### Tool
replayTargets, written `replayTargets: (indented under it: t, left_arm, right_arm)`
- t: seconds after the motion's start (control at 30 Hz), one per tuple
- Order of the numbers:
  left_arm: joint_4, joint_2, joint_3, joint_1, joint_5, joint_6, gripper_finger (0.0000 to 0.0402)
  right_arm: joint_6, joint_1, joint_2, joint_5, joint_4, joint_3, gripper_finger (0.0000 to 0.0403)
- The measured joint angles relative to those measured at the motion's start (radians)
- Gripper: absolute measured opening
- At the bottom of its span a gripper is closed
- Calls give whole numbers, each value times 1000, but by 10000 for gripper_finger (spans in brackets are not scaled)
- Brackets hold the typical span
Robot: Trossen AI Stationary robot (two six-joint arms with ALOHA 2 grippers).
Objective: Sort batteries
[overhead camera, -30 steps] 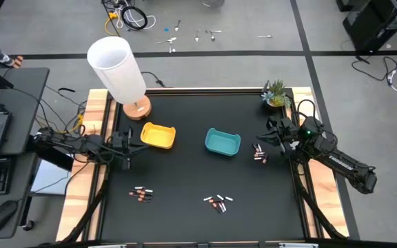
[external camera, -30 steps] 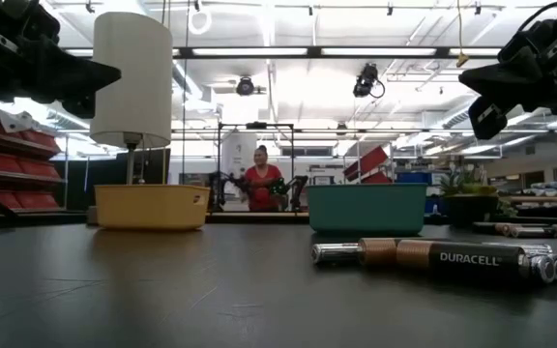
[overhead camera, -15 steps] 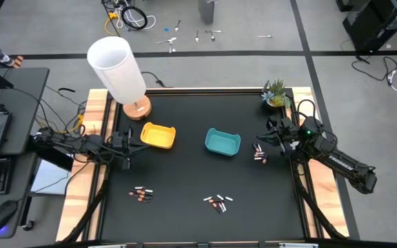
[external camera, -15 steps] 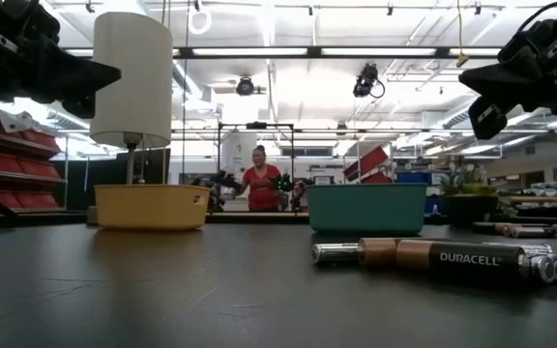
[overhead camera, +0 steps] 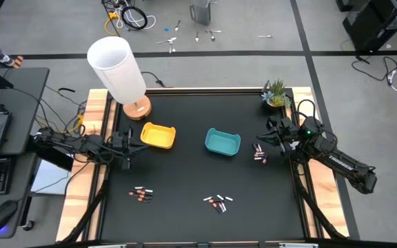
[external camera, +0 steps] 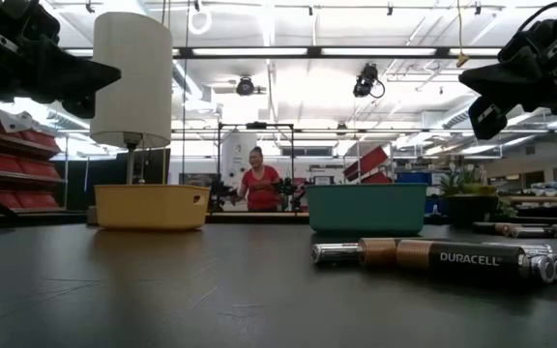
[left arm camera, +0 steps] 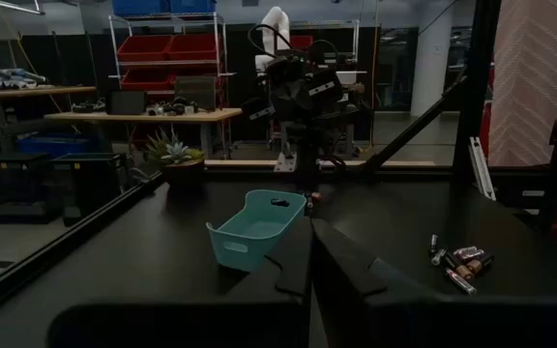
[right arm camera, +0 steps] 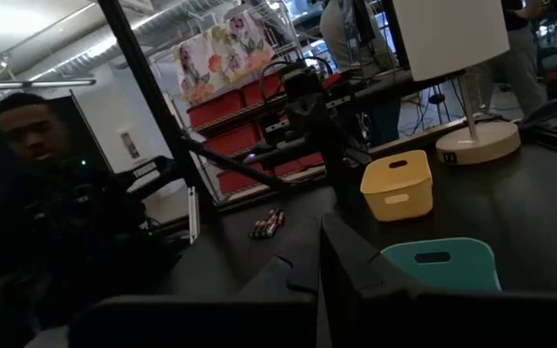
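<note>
The batteries lie flat on the black table in three small heaps: one near the front left [overhead camera: 141,193], one at the front middle [overhead camera: 217,202] and one to the right of the teal tray [overhead camera: 258,153]. In the low view the nearest heap [external camera: 438,257] shows dark bodies with copper ends and silver ones. A yellow tray [overhead camera: 158,136] and a teal tray [overhead camera: 222,142] stand mid-table. My left gripper [overhead camera: 138,145] is shut and empty, above the table left of the yellow tray. My right gripper [overhead camera: 264,138] is shut and empty, above the table just beyond the right heap.
A white lamp [overhead camera: 119,69] on a wooden foot stands at the far left corner. A small potted plant [overhead camera: 276,93] stands at the far right corner. A raised black frame [overhead camera: 95,124] rims the table. A person [external camera: 259,184] stands far behind the table.
</note>
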Motion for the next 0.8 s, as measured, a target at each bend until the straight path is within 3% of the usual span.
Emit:
replayTargets:
  t: [0.57,0.8]
  left_arm:
    - [0,0,0,0,0,-1,21]
    - [39,0,0,0,0,-219,21]
  right_arm:
    - [0,0,0,0,0,0,3]
    - [-47,0,0,46,3,0,3]
